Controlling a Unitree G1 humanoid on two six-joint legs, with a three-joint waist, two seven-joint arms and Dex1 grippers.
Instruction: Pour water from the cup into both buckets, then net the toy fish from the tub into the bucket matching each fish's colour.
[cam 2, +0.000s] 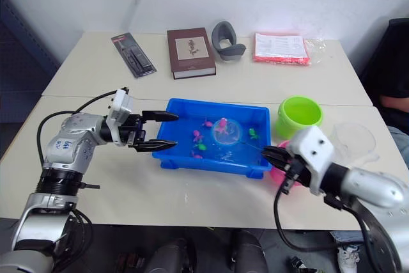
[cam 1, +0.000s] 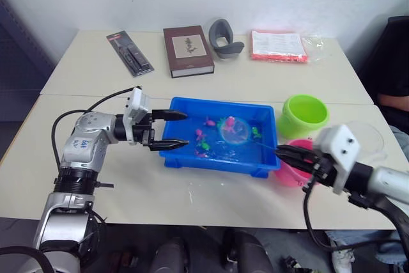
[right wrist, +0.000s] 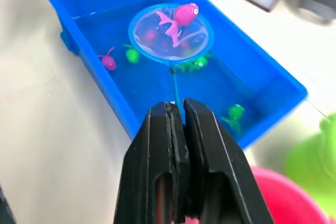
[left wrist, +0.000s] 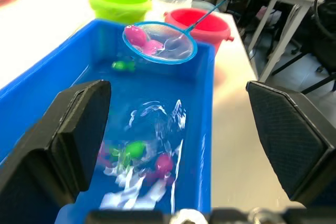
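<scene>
- My right gripper [right wrist: 178, 109] has its jaws clamped tight on the thin handle of a small net [right wrist: 170, 32], held over the tub [cam 1: 220, 163].
- The net hoop, with its blue rim, hangs above the water near the tub's middle, with one pink fish [right wrist: 185, 13] lying in it at the rim.
- My left gripper [cam 1: 171, 130] has its jaws wide apart, empty, reaching over the tub's left end wall; one finger above the rim, the other at the near corner. Can't tell if they touch it.
- Tub sits mid-table [cam 1: 89, 75], near the front, with water in it.
- Loose toy fish in the water: a pink one [right wrist: 108, 62] and a green one [right wrist: 132, 55] toward the left half, another green one [right wrist: 235, 111] toward the right end, more pink and green near my left jaws [left wrist: 164, 162].
- Green bucket [cam 1: 305, 115] stands just right of the tub's far-right corner.
- Pink bucket [left wrist: 203, 24] stands just in front of the green one, against the tub's right end, partly hidden by my right gripper in the head views.
- Cup [cam 2: 353, 141] stands upright to the right of the buckets, near the table edge.
- Far side of table: a black packaged item [cam 1: 130, 53], brown book [cam 1: 187, 50], grey curved object [cam 1: 225, 38], clear bag of red-edged papers [cam 1: 278, 45].
</scene>
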